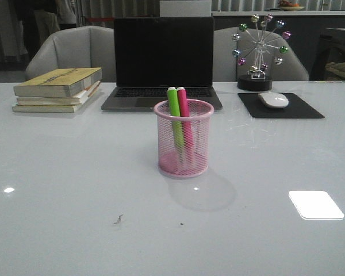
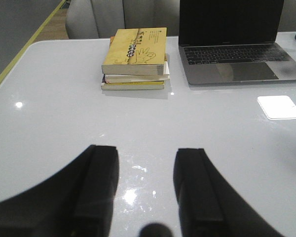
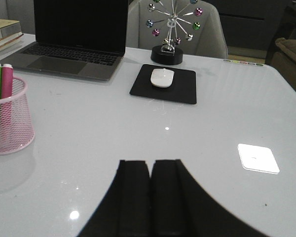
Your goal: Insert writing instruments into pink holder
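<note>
While both pens (image 1: 179, 115) stand in pink holder (image 1: 183, 150), left jaws gape empty, right jaws closed, empty.

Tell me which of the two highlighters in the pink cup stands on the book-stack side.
The lime green highlighter. It stands in the pink holder on the side toward the books; the magenta highlighter stands on the mouse side.

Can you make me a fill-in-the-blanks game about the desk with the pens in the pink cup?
1. The green highlighter and the pink highlighter stand inside the pink mesh ____.
2. The white mouse rests on a black ____.
3. The left end effector has its fingers ____.
4. The stack of books lies to the ____ of the laptop in the front view.

Missing words: holder; mouse pad; open; left
</note>
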Robot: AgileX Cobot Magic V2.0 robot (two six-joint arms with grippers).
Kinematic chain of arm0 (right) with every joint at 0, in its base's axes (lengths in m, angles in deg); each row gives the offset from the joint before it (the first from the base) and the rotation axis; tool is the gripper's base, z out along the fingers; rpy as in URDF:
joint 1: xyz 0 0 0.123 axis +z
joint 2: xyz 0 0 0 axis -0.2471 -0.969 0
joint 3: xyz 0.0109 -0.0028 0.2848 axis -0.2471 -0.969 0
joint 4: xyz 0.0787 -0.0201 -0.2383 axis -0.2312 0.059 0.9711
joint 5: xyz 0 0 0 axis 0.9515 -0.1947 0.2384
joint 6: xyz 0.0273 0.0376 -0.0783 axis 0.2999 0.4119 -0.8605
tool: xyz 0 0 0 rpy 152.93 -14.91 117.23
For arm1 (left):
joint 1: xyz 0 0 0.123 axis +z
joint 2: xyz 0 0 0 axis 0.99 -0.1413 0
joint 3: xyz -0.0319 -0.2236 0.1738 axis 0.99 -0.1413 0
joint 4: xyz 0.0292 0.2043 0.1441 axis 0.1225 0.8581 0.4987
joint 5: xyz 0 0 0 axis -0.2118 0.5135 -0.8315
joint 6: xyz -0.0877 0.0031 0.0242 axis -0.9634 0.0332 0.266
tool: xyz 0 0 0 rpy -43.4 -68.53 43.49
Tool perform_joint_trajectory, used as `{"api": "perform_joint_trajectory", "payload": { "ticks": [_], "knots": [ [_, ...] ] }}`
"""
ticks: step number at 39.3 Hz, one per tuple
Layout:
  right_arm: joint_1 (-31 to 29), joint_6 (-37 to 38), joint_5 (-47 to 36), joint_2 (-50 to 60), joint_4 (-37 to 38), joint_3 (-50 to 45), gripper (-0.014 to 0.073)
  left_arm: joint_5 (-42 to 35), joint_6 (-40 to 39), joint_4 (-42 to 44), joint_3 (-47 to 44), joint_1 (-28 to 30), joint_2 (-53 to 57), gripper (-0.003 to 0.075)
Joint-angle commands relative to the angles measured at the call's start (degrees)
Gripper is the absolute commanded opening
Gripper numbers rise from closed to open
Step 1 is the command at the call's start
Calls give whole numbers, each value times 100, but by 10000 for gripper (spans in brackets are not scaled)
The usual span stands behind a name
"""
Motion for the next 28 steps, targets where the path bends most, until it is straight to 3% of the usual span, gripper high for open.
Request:
{"api": "perform_joint_trajectory", "payload": {
  "ticks": [1, 10, 28],
  "knots": [
    [16, -43, -619, 225, 0, -143, 30, -478, -7, -67, 167, 8, 5, 340],
    [16, -43, -860, 737, 0, -740, 30, -478, -7, -67, 167, 8, -7, 340],
    [16, -43, -782, 737, 0, -735, 30, -478, -7, -67, 167, 8, -16, 340]
  ]
}}
